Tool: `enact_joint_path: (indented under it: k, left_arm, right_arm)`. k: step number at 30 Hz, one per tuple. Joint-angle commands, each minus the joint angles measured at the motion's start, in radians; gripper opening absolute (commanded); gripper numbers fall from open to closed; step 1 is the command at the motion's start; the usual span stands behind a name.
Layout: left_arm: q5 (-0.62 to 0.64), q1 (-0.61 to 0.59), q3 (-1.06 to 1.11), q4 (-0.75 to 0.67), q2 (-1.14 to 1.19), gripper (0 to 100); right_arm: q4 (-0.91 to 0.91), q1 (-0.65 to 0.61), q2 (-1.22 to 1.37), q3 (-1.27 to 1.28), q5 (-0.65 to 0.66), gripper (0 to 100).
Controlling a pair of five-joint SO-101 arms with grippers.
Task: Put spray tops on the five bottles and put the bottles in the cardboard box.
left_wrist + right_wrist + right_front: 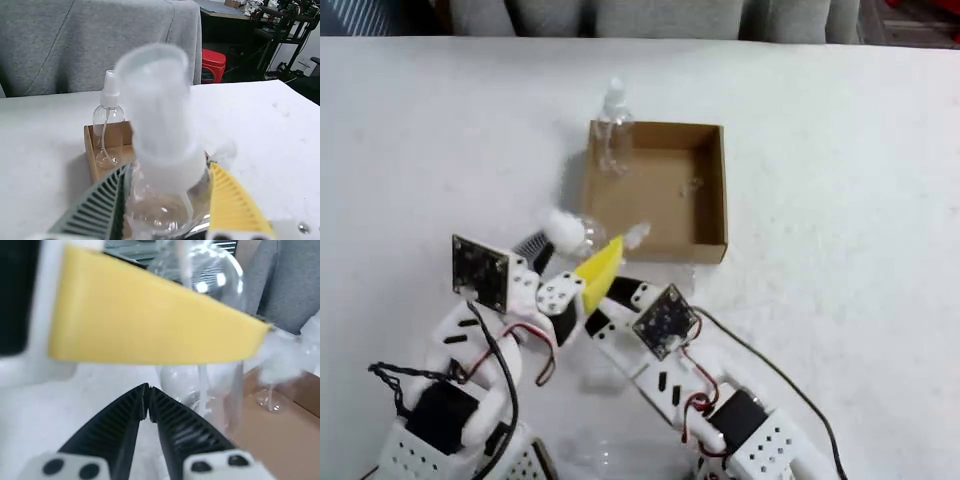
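Note:
My left gripper [167, 172] is shut on a clear bottle [162, 205] that carries a white spray top [155, 110], its grey and yellow fingers pressed against the bottle's sides. From above, this gripper [568, 246] and the capped bottle [563, 229] sit just off the near left corner of the cardboard box [724, 190]. A second capped bottle [613, 135] stands upright in the box's far left corner, also seen as the bottle [107, 132] behind. My right gripper [148, 405] is shut on nothing, close under the left gripper's yellow finger [150, 322].
Both arms crowd together in front of the box. The box wall [91, 145] is low and brown. White table stretches out to the left and right. Grey chairs and a red bin [213, 62] lie beyond the far table edge.

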Motion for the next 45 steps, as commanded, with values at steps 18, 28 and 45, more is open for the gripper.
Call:
enact_joint_path:
  k: [18, 28, 45]
  left_arm:
    - [-0.002, -0.105, -0.002, -0.419, 0.351, 2]
    - [-0.081, -0.113, -0.140, -0.698, 0.820, 2]
    - [-0.094, -0.154, -0.480, -0.838, 1.409, 2]
  right_arm:
    - [0.214, 0.266, -0.010, 0.014, 0.005, 1.5]
    - [0.214, 0.621, -0.008, 0.080, 0.002, 1.5]
    - [0.272, 0.803, -0.001, 0.081, 0.009, 1.5]
